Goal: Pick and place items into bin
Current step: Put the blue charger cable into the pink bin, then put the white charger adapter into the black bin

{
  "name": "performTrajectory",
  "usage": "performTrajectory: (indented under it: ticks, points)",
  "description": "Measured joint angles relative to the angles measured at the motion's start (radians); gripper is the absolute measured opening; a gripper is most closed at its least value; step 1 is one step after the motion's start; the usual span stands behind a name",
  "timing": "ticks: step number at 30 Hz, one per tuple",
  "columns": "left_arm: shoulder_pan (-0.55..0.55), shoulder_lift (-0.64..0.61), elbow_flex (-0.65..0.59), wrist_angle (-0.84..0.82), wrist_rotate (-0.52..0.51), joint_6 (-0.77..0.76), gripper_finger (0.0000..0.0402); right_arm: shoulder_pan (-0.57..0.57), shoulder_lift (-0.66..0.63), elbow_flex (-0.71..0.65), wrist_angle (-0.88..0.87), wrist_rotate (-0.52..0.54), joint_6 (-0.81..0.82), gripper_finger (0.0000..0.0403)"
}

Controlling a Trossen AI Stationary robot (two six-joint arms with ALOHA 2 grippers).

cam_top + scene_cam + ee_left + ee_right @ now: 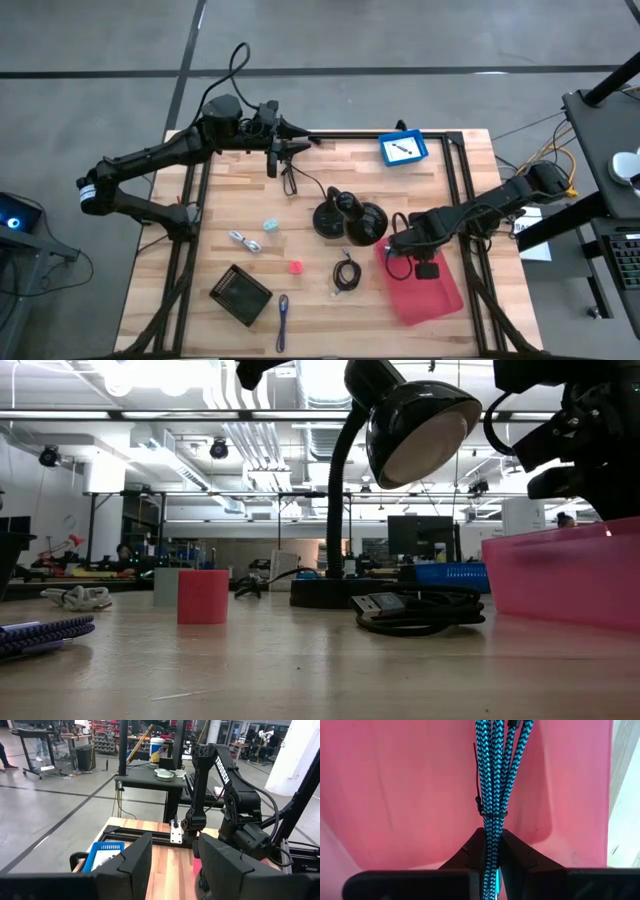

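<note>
My right gripper (491, 845) hangs over the pink bin (430, 295) at the table's near right, shut on a bundle of blue-and-black braided cable (495, 765). My left gripper (172, 870) stands open and level at the far left (285, 152), with nothing between its fingers. On the wood lie a pale-blue cube (270, 227), a silvery metal piece (243, 241), a pink cube (296, 267), a coiled black cable (346, 272) and a purple pen (283, 315). My right gripper pinches the braided bundle between its two fingers, just short of the thin black tie (490, 812) that binds the strands. The fingers point down from above. The strands hang straight below them over the bin's pink floor; whether their lower end touches it I cannot tell.
A black desk lamp (350, 218) stands mid-table, just left of the bin. A blue tray (403, 149) sits at the far edge, and a black mesh object (240, 293) at the near left. Black frame rails run along the table's sides.
</note>
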Motion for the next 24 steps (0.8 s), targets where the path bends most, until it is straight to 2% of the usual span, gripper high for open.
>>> performTrajectory:
  ticks: [6,17,24]
  points:
    - [0.0,0.0,0.0,-0.003,0.0,0.0,0.0147,0.0,0.0,0.0,0.0,0.001,0.035,0.0032]
    - [0.0,0.0,0.0,-0.003,0.0,0.0,0.0147,-0.001,0.0,0.0,0.003,0.005,0.046,0.0118]
    - [0.0,0.0,0.0,-0.003,0.0,0.0,0.0147,-0.001,-0.055,0.003,-0.001,0.008,0.074,0.0132]
